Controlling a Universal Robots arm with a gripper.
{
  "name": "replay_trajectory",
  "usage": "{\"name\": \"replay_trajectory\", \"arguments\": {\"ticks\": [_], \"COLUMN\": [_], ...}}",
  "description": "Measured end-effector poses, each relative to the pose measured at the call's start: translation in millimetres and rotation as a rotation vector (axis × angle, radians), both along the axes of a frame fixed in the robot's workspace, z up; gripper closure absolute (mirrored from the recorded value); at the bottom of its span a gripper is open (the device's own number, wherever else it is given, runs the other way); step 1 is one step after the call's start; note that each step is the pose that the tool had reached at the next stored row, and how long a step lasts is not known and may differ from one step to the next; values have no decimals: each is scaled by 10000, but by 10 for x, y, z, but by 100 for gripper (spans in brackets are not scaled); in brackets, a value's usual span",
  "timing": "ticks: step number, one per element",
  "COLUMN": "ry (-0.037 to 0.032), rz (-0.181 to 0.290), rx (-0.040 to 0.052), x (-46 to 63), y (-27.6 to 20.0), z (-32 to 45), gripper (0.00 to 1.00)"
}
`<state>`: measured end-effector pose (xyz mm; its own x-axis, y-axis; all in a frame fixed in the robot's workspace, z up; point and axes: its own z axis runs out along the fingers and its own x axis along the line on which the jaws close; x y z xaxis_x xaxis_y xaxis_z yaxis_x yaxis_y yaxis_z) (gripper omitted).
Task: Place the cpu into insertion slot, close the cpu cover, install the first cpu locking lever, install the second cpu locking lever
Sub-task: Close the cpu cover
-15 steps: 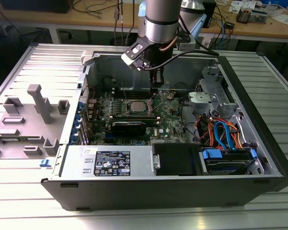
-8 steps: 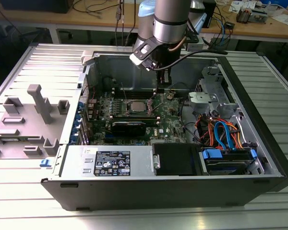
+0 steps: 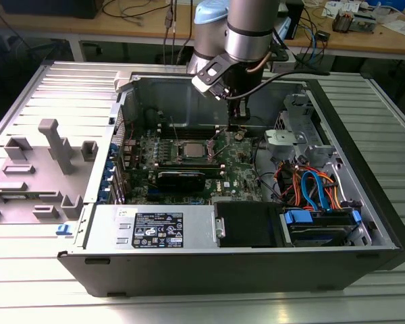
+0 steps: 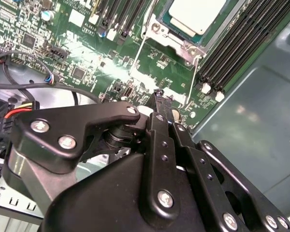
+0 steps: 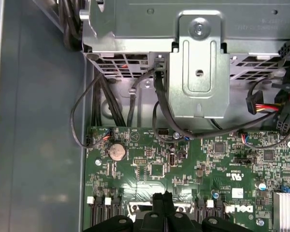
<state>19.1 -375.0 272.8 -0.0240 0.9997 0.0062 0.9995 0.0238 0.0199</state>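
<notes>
Silvery-grey metal tops the cpu [image 4: 195, 12], which lies flat in its socket near the middle of the green motherboard [image 5: 154, 169]. A silver-grey socket frame [image 4: 158, 29] borders the cpu on the side toward the gripper [image 5: 163, 196]; whether any plate overlaps the cpu's edges cannot be determined. Two thin wire locking levers [image 4: 138, 54] extend from the socket frame across the motherboard, roughly parallel and apart from each other. The gripper stands over the motherboard with its black fingertips [image 4: 159, 104] between the free ends of these levers. The jaws are pressed together with nothing visible between them. Contact between the fingertips and the motherboard cannot be determined. Black memory slots [image 4: 232, 48] run along the motherboard just beside the socket. A coin cell [image 5: 117, 151] sits near one motherboard edge, apart from the fingertips. Past that edge a grey sheet-metal drive cage [image 5: 199, 72] rises, and black cables [image 5: 159, 101] pass from it to connectors on the motherboard. In the exterior view the motherboard lies on the floor of an open computer case [image 3: 209, 270]. A long black graphics card [image 3: 181, 179] stands on the motherboard near the socket, and a power supply [image 3: 121, 226] sits between the motherboard and the case's near wall.
</notes>
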Motion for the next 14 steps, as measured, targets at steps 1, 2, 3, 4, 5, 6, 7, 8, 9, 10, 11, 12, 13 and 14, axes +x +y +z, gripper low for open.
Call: {"name": "replay_trajectory", "arguments": {"ticks": [1, 2, 3, 4, 5, 6, 7, 8, 9, 10, 11, 12, 13, 14], "ry": [0, 0, 0, 0, 0, 0, 0, 0, 0, 0, 0, 1, 0, 0], "rz": [0, 0, 1, 1, 0, 0, 0, 0, 0, 0, 0, 0, 2, 1], "rx": [0, 0, 0, 0, -1, -1, 0, 0, 0, 0, -1, -1, -1, 0], "x": [14, 23, 30, 37, 37, 37, 39, 39, 39, 39, 39, 39, 42, 45], "y": [0, 0, 0, 1, 0, 0, 0, 0, 0, 0, 0, 0, 0, 0], "z": [0, 0, 0, 0, 0, 0, 0, 0, 0, 0, 0, -1, -2, -5], "gripper": [89, 89, 89, 89, 89, 89, 89, 89, 89, 89, 89, 89, 89, 89]}}
